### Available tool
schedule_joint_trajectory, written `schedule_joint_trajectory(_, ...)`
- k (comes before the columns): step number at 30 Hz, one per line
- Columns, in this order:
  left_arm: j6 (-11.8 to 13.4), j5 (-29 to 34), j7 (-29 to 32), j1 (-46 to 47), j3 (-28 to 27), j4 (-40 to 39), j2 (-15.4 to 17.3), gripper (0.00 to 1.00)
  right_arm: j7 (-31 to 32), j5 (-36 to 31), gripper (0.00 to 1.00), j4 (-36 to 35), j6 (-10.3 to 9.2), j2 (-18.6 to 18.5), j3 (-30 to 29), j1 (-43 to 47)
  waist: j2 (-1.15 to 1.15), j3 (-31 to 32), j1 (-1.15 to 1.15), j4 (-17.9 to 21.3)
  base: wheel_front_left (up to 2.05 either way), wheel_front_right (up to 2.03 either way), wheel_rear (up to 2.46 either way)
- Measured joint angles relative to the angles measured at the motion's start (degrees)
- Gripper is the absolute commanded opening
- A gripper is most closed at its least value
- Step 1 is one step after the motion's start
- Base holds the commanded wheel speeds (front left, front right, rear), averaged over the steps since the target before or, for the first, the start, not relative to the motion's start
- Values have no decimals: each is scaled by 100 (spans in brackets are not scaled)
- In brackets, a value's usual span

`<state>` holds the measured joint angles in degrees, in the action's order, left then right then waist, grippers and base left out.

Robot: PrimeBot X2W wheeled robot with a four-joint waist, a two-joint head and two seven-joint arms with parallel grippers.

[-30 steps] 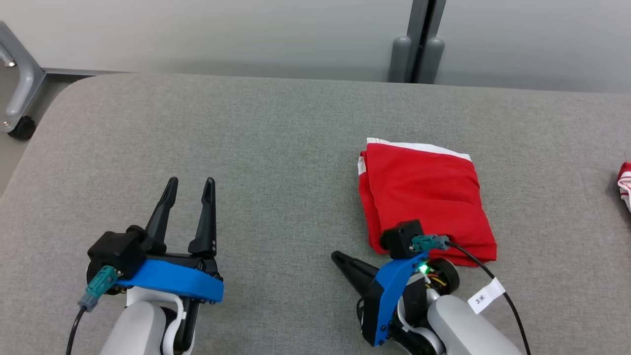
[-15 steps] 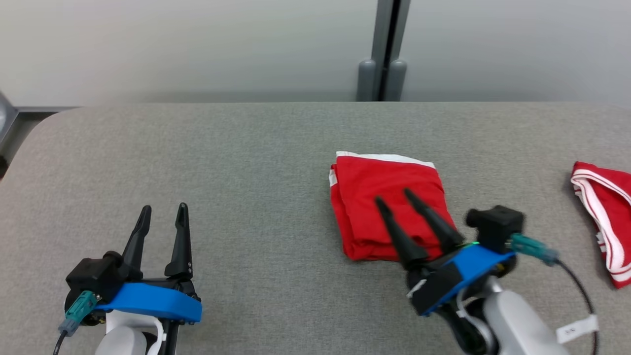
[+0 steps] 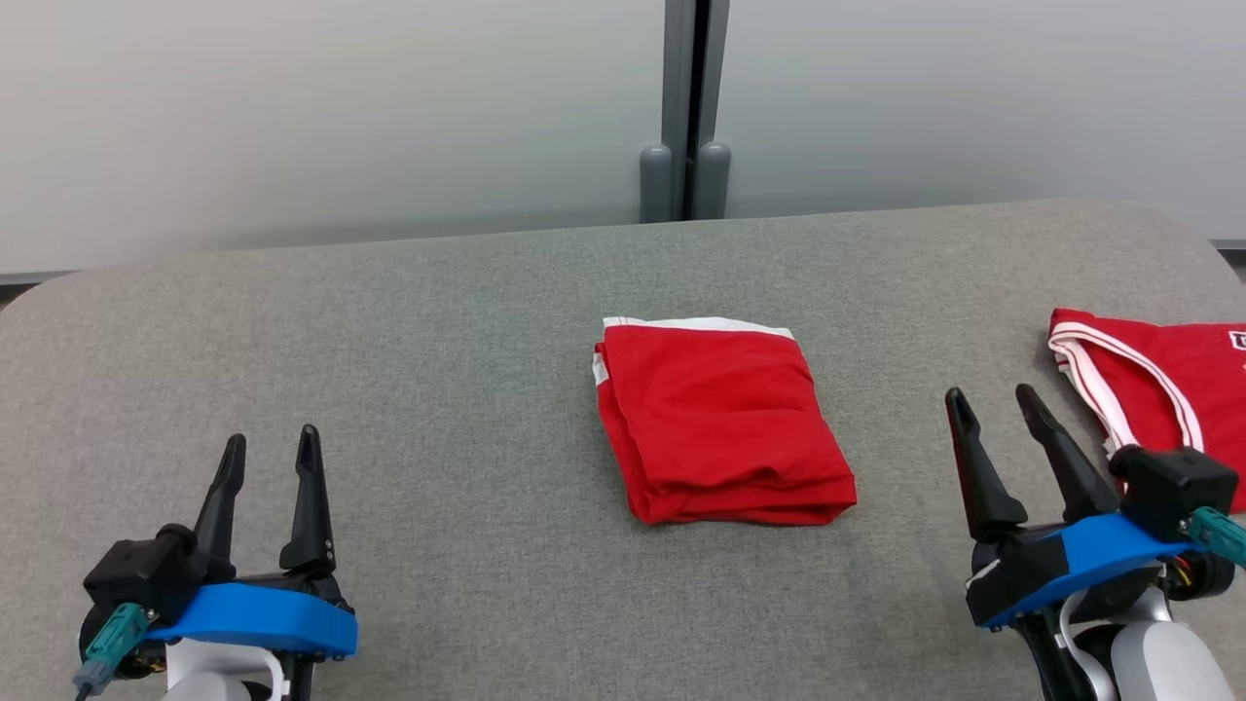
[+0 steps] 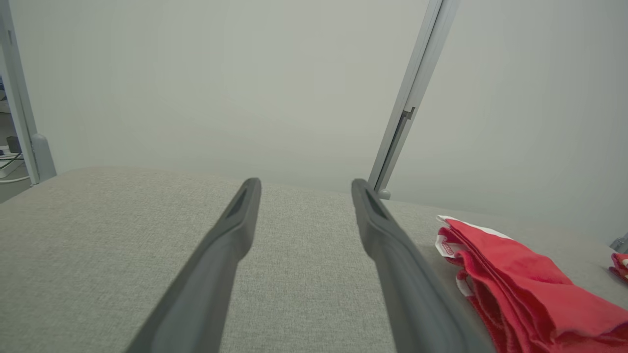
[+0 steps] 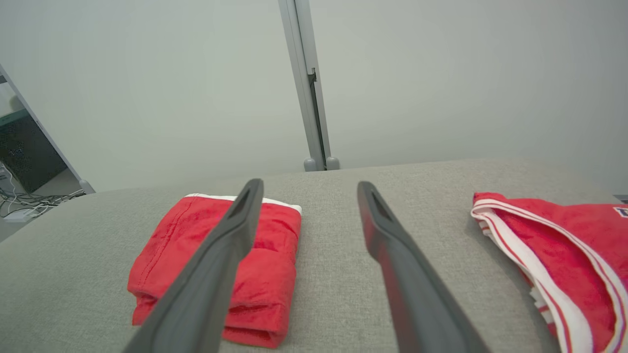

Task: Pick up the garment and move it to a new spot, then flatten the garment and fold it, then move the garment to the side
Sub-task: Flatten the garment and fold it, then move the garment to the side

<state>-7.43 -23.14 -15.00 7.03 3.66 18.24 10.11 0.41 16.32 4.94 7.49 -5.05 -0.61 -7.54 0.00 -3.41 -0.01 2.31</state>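
The right claw [image 3: 989, 392] stood with its two dark fingers spread and nothing between them, hovering well above the near right part of the grey worktop [image 3: 438, 341]. The left claw [image 3: 273, 435] was likewise open and empty at the near left, fingers pointing away from the robot.

Between them, well apart from both, the folded garment [image 3: 715, 419] lay in the middle of the worktop as a compact red packet, its white band along the far edge and its layered folds facing the near side. Just beside the right claw, at the worktop's right end, a second red garment [image 3: 1158, 380] with white trim lay loosely spread.

To my eye the folding looked done and the shift to the side was what remained. The danger lay in the grasp: a pinch on the top layer alone would lift it off and open the packet. Dragging it across the textured cloth surface could also roll the lower folds out. The right claw sat so near the trimmed garment that a careless swing could snag it.
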Motion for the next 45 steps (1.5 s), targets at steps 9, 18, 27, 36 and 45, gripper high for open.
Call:
schedule_joint_trajectory(9,0,100,0,-83,-88,198,-8,100,-123,-390,100,537,0,-192,-156,5,0,188,0,63,0,0,0)
schedule_joint_trajectory(18,0,124,0,-137,-111,307,-45,100,-174,-687,100,762,0,-202,-233,103,0,350,0,43,0,0,0)
schedule_joint_trajectory(27,0,170,0,-162,-109,455,-64,100,-151,-736,100,759,0,-145,-212,186,0,372,0,33,0,0,0)
schedule_joint_trajectory(36,0,197,0,-157,-100,485,-81,100,-169,-666,100,712,0,-142,-147,190,0,344,0,12,0,0,0)
schedule_joint_trajectory(45,0,196,0,-127,-67,443,-75,100,-13,-555,100,692,0,-193,-46,110,0,280,1,-25,0,0,0)
